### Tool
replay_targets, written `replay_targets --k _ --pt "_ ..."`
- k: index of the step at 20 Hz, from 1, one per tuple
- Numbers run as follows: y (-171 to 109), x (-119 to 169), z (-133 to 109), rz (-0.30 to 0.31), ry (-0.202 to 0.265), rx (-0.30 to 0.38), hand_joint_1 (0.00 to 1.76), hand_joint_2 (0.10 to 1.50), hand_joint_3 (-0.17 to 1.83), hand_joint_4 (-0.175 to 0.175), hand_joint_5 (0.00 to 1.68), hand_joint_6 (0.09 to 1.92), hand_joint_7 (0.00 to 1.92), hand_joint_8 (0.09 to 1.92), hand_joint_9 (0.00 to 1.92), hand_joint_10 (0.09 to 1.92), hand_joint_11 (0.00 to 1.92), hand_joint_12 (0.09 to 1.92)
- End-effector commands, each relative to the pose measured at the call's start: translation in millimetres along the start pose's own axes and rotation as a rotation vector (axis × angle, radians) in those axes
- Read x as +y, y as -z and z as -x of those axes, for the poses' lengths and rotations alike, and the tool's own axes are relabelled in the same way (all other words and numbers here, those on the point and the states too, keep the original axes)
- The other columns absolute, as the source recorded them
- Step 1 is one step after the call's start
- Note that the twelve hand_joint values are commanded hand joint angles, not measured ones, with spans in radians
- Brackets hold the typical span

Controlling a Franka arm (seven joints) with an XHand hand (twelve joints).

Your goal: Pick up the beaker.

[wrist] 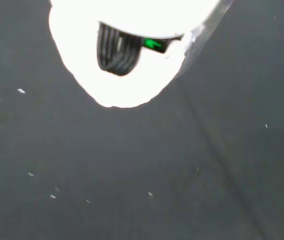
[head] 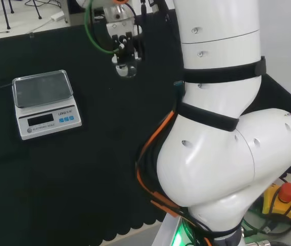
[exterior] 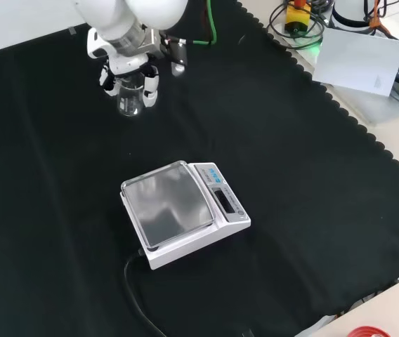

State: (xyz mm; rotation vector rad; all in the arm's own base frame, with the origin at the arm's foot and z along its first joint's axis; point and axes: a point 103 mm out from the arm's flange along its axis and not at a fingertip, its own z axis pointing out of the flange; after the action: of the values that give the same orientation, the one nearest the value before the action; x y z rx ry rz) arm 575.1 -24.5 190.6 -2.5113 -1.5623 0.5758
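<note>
A small clear glass beaker (exterior: 130,100) stands upright between the fingers of the hand (exterior: 124,62) near the far left of the cloth in the front view. White fingertips (exterior: 150,86) sit close on both sides of the glass, curled round it. In the head view the hand (head: 124,42) is at the top centre, with the beaker (head: 126,69) just under its dark fingers. I cannot tell whether the beaker's base touches the cloth. In the wrist view a blurred white part of the hand (wrist: 124,55) shows over black cloth.
A white digital scale (exterior: 182,211) with a steel pan sits mid-cloth in the front view, its cable trailing toward the near edge; in the head view the scale (head: 45,104) is at the left. The arm's white links (head: 222,128) stand at the right of the head view. The cloth's scalloped edge (exterior: 368,140) runs along the right.
</note>
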Motion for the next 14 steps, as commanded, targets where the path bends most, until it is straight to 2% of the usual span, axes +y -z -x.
replay_targets --k 1,5,6,7,9,11,14 --pt "55 -21 -45 0.051 0.082 -0.033 1.4 1.03 0.02 -0.175 1.05 0.89 0.94 1.16 1.08 0.86 1.31 0.74" --pt "65 -25 -50 0.091 0.124 -0.063 1.4 1.03 0.02 -0.175 1.05 0.89 0.94 1.16 1.09 0.85 1.31 0.74" --pt "78 -40 -95 0.111 0.149 -0.088 1.4 1.03 0.02 -0.175 1.05 0.89 0.94 1.16 1.09 0.85 1.31 0.74" --pt "84 -45 -111 0.119 0.177 -0.07 1.4 1.03 0.02 -0.175 1.05 0.88 0.94 1.16 1.09 0.85 1.31 0.74" --pt "91 -51 -119 0.114 0.225 -0.055 1.4 1.03 0.02 -0.175 1.05 0.88 0.94 1.16 1.09 0.85 1.32 0.74" --pt "99 -57 -125 0.12 0.25 -0.056 1.4 1.03 0.02 -0.175 1.05 0.88 0.94 1.16 1.09 0.84 1.32 0.74" --pt "109 -71 -158 0.124 0.277 -0.06 1.4 1.03 0.02 -0.175 1.06 0.87 0.94 1.16 1.09 0.84 1.32 0.74"
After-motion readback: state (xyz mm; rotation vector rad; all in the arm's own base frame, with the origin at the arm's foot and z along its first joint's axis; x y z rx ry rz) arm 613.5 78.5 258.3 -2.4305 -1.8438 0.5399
